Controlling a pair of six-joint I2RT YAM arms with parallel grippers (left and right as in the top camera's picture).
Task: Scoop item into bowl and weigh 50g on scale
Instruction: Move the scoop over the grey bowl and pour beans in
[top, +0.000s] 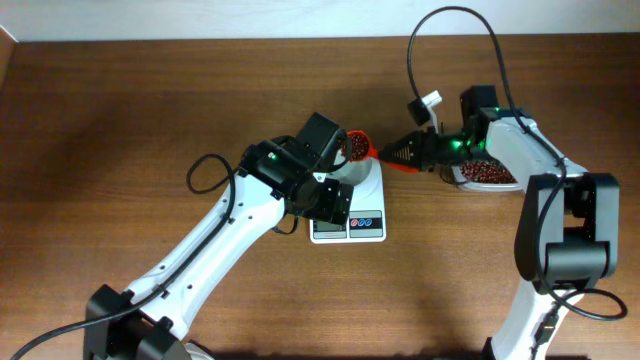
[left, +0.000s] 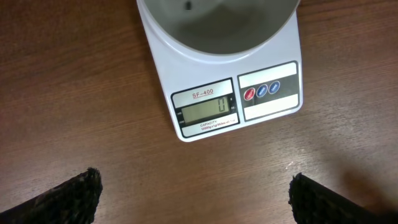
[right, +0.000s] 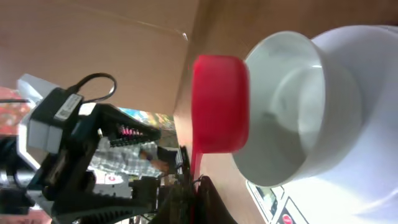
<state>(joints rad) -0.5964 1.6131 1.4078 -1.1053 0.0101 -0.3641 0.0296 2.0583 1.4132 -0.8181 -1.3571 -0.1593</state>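
Observation:
The white scale (top: 366, 226) sits mid-table with the white bowl (top: 354, 174) on it. My right gripper (top: 408, 156) is shut on the handle of a red scoop (top: 362, 148), which is full of dark red-brown beans (top: 353, 146) and held at the bowl's far rim. In the right wrist view the scoop (right: 221, 102) hangs beside the bowl (right: 292, 106), with my jaws (right: 200, 202) shut on its handle. My left gripper (left: 199, 199) is open and empty above the wood in front of the scale (left: 161, 74). The display reads 0. The bowl (left: 217, 31) looks almost empty.
A clear tub (top: 470, 183) holding more beans (top: 487, 174) stands to the right of the scale, under my right arm. My left arm (top: 300, 175) covers part of the bowl and scale from above. A black cable (top: 200, 175) loops left of it.

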